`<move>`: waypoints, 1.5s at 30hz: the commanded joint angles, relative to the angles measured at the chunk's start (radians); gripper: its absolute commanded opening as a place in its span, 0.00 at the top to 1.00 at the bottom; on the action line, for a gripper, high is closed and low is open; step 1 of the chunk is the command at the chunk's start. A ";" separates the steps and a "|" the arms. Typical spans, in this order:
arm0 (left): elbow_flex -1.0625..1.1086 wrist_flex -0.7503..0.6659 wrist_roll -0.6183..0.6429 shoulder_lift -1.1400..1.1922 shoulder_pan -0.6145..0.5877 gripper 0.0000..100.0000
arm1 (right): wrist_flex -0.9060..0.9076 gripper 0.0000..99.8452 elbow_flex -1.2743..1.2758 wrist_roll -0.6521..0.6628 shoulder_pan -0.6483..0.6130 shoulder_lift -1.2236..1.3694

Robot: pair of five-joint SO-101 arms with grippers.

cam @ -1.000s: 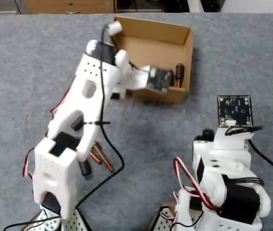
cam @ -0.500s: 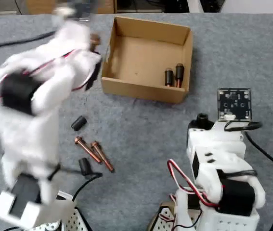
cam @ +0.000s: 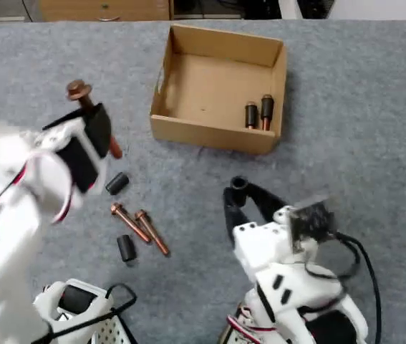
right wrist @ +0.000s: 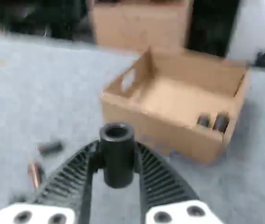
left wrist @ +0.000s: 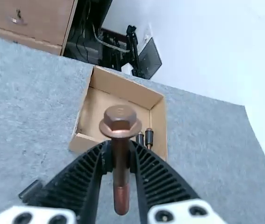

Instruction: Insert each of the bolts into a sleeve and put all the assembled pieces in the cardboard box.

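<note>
The left gripper [left wrist: 119, 156] is pinching a stiff, smooth copper-coloured hex bolt [left wrist: 119, 123] below its head; the right gripper [right wrist: 117, 156] is clamping a light, seemingly rigid black cylindrical sleeve [right wrist: 117, 135] mid-body.

Metal, plastic, cardboard and cloth surfaces at the work table.
A smooth, glossy sheen is shown by the copper-coloured, hexagon-headed metal bolt [left wrist: 120, 161], which is clamped by the matt, ribbed black plastic fingers [left wrist: 83, 175] of the left gripper [left wrist: 120, 144]. The short black cylindrical sleeve [right wrist: 117, 156] is finished smooth and matt. The open brown cardboard box [cam: 213, 136] is made of plain, dull paperboard. The rough grey cloth table cover [cam: 374, 107] is seen as fuzzy and matt. The white arm housings [cam: 271, 247] are moulded in smooth plastic.
</note>
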 commanded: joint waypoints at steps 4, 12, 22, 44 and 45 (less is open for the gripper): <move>0.336 -0.344 0.023 -0.151 0.215 0.98 | -0.017 1.00 -0.005 -0.092 -0.028 -0.088; 0.881 -0.783 0.012 -0.412 0.327 0.98 | -0.002 1.00 -0.007 -0.103 -0.030 -0.090; 1.033 -0.798 -0.018 -0.481 0.450 0.98 | 0.005 1.00 0.002 -0.095 -0.120 -0.081; 1.126 -0.718 -0.012 -0.481 0.470 0.98 | 0.005 1.00 0.004 -0.095 -0.196 -0.084; 1.126 -0.718 -0.012 -0.481 0.470 0.98 | 0.005 1.00 0.004 -0.095 -0.206 -0.084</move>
